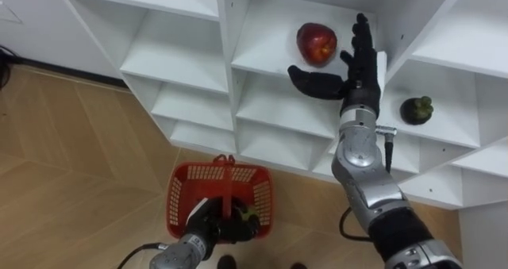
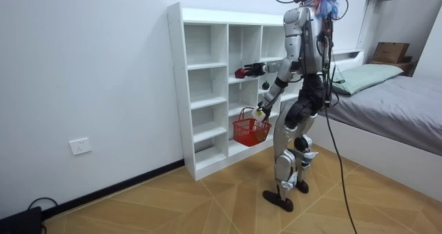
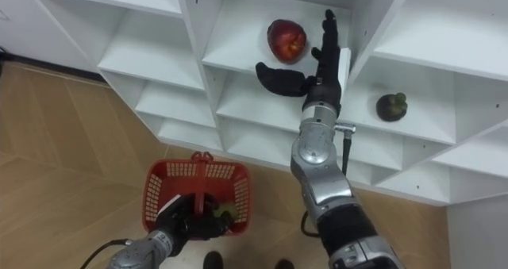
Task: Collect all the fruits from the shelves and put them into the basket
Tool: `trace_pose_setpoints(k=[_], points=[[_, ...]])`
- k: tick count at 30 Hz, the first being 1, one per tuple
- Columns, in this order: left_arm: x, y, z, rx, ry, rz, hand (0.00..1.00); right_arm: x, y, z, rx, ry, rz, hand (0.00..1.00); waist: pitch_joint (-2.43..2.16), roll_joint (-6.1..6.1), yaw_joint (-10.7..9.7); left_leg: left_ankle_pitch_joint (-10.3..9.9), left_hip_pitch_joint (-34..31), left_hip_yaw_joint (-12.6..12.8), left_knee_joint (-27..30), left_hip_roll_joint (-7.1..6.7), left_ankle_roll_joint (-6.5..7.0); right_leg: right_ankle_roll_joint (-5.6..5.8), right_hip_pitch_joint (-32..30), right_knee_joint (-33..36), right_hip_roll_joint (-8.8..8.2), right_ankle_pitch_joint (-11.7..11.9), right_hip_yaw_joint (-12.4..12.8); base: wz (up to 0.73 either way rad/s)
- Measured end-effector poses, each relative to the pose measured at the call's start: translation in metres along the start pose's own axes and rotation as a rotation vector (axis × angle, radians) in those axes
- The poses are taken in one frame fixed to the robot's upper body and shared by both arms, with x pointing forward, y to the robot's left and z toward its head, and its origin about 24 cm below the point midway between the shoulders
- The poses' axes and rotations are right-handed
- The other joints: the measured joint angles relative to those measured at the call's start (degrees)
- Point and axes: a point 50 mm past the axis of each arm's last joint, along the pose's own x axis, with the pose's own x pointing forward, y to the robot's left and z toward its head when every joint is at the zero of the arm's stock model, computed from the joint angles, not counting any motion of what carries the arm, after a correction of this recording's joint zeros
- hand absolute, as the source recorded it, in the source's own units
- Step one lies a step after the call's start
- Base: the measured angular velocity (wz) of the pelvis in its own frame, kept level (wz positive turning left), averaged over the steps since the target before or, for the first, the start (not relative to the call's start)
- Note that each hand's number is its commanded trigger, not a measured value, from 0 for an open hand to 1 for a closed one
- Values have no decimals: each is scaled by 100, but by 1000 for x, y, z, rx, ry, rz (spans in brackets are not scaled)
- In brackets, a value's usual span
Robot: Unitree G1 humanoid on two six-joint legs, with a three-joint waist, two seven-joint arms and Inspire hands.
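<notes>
Two fruits sit on the shelves of a white closet [image 1: 274, 110] in the left eye view, seen from above. A red apple [image 1: 316, 43] rests on an upper shelf in the middle column. The right hand [image 1: 353, 67] is just beside it on the right, open. Its fingers point straight up along the divider and its thumb is spread out to the left below the apple, and nothing is curled round the fruit. Past the divider, in the next compartment to the right, lies a dark fruit [image 1: 416, 109] with a green cap. Lower down, over the wooden floor, hangs a red basket [image 1: 220, 194]. The left hand [image 1: 208, 225] has its fingers curled round the basket's handle.

Seen from the right eye view, the layout is the same, and a small green fruit [image 3: 225, 215] lies inside the basket near the left hand.

Seen from the room view, the robot stands upright, close to the closet and facing it. Its right arm is raised to the apple's shelf, and the basket hangs low from its left hand in front of the lower shelves. A bed [image 2: 400, 103] stands behind the robot at the room view's right.
</notes>
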Motion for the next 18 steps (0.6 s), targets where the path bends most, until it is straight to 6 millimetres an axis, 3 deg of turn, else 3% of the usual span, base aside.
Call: trace_pose_setpoints(k=[11,18], points=[[0,4,1,-12,-6,15,100,1,-4,-4,-17,7,-13,0,-10,31,32,-2,-14,-5,64,-7,3,-6,-2,85,-45,-26,-61,1],[0,5,2,-21,-8,23,100,3,-14,-10,-73,7,-21,0,-24,56,179,-1,-14,-6,93,-14,4,-11,-30,187,-70,-62,-52,1]])
